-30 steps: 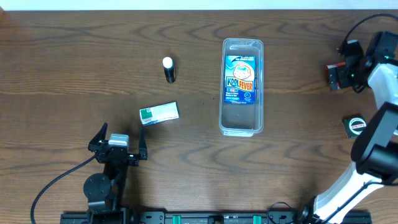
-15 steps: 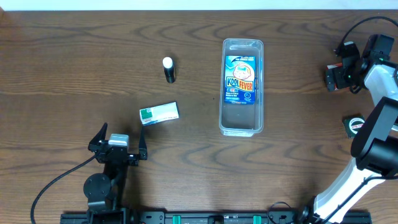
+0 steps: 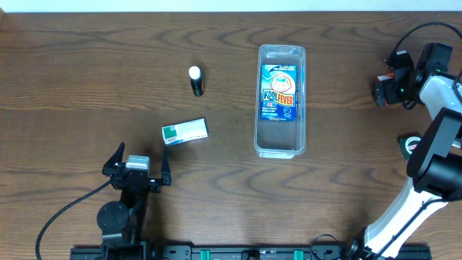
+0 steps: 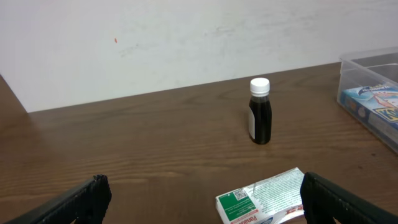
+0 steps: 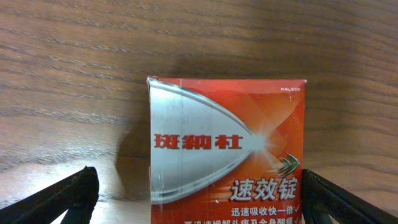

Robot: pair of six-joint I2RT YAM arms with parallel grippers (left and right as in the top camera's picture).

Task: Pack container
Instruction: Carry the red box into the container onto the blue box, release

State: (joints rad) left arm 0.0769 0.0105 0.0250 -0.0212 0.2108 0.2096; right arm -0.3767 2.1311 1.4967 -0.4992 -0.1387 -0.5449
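The container (image 3: pixel 280 141) is a long clear tub at centre right, with a blue box (image 3: pixel 279 92) lying inside. It also shows at the right edge of the left wrist view (image 4: pixel 367 62). My right gripper (image 3: pixel 390 90) is open at the far right, its jaws on either side of a red and silver box (image 5: pixel 230 155) on the table, with a gap on the left side. My left gripper (image 3: pixel 142 155) is open and empty near the front left. A green-and-white box (image 3: pixel 185 131) lies just beyond it. A small dark bottle with a white cap (image 3: pixel 195 81) stands farther back.
A small square dark-green box (image 3: pixel 413 144) lies by the right arm near the table's right edge. In the left wrist view the bottle (image 4: pixel 260 112) stands upright beyond the green-and-white box (image 4: pixel 264 199), with a white wall behind the table.
My right gripper has moved a little to the left over the red box, covering it in the overhead view. The left arm and the other objects have not moved.
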